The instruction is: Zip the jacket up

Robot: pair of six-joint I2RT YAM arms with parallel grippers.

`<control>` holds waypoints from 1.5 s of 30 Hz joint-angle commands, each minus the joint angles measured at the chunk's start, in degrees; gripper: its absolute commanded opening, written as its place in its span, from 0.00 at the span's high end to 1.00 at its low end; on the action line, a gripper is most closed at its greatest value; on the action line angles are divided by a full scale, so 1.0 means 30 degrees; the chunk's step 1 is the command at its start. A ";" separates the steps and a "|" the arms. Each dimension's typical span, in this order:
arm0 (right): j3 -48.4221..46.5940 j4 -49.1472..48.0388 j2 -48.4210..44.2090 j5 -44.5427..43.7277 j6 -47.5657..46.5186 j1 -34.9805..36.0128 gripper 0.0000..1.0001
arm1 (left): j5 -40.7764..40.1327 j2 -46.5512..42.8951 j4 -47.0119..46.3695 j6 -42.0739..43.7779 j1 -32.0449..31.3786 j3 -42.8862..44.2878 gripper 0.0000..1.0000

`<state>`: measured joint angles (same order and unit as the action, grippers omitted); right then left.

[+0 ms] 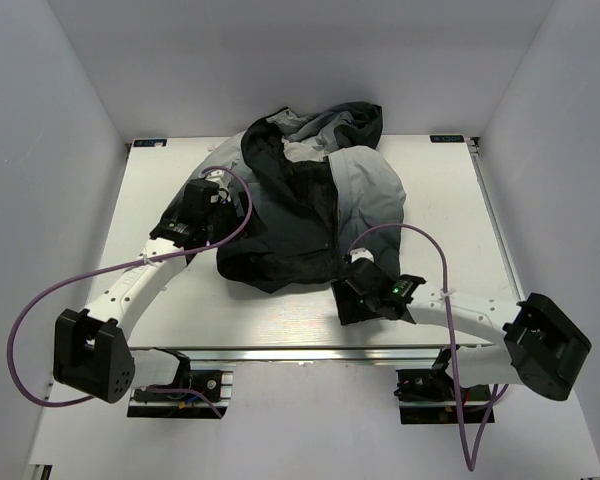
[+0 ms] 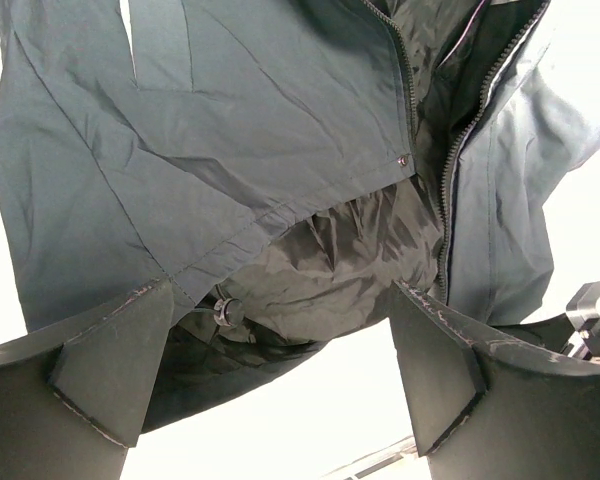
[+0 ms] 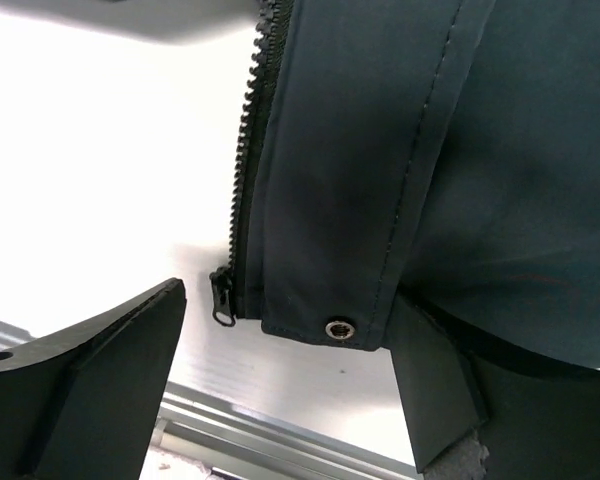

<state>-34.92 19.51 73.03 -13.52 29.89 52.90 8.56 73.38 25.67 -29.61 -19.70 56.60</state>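
Jacket (image 1: pixel 370 190) | unzipped, front open | grey-to-black fade | black lining (image 2: pixel 360 250) exposed

The jacket (image 1: pixel 305 200) is lying unzipped on the tabletop (image 1: pixel 280 315), hood at the far edge, fading from grey to black, lining showing.

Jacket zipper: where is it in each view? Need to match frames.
Top external: centre, zipper down the open front, fine detail unclear.
Left wrist: upper right, two rows of teeth, apart.
Right wrist: upper left, running down to the slider.
Shared landmark: the dark hem, in all three views.
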 commanded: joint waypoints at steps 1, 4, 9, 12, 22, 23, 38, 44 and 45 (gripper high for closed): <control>0.0621 -0.0818 -0.0760 0.0785 -0.0150 -0.0202 0.16 | 0.0311 -0.0643 -0.0090 -0.0004 -0.0112 0.0118 0.02; 0.0828 -0.0848 -0.0820 0.0288 0.0085 -0.0583 0.20 | 0.0341 -0.0643 -0.0149 -0.0005 -0.0170 0.0118 0.02; 0.1296 -0.1258 -0.0440 -0.0151 0.0086 -0.1140 0.28 | 0.0283 -0.0585 -0.0090 -0.0005 -0.0258 0.0147 0.02; 0.1355 -0.1375 0.0058 0.0111 -0.0148 -0.1199 0.28 | 0.0253 -0.0527 -0.0090 -0.0034 -0.0316 0.0176 0.02; 0.1356 -0.1903 -0.1227 0.2189 -0.1114 -0.1199 0.21 | 0.0224 -0.0116 -0.0031 0.0025 -0.0492 0.0528 0.02; 0.1356 -0.1874 -0.1723 0.2250 -0.1173 -0.1228 0.20 | 0.0224 -0.0116 -0.0032 0.0054 -0.0493 0.0528 0.02; 0.1970 -0.1931 -0.0908 0.1311 -0.1438 -0.1989 0.31 | -0.0215 0.0265 0.0261 0.0083 -0.0902 0.0968 0.02; 0.2409 -0.2430 0.0058 0.1928 -0.0736 -0.2078 0.47 | -0.0449 0.0587 0.0495 0.0083 -0.1078 0.1347 0.02; 0.2526 -0.2575 0.0146 0.2044 -0.0619 -0.2078 0.49 | -0.0537 0.0616 0.0496 0.0083 -0.1107 0.1378 0.02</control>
<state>-29.74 11.20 71.02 -8.71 26.55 46.85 8.05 75.24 26.74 -29.58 -22.55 58.24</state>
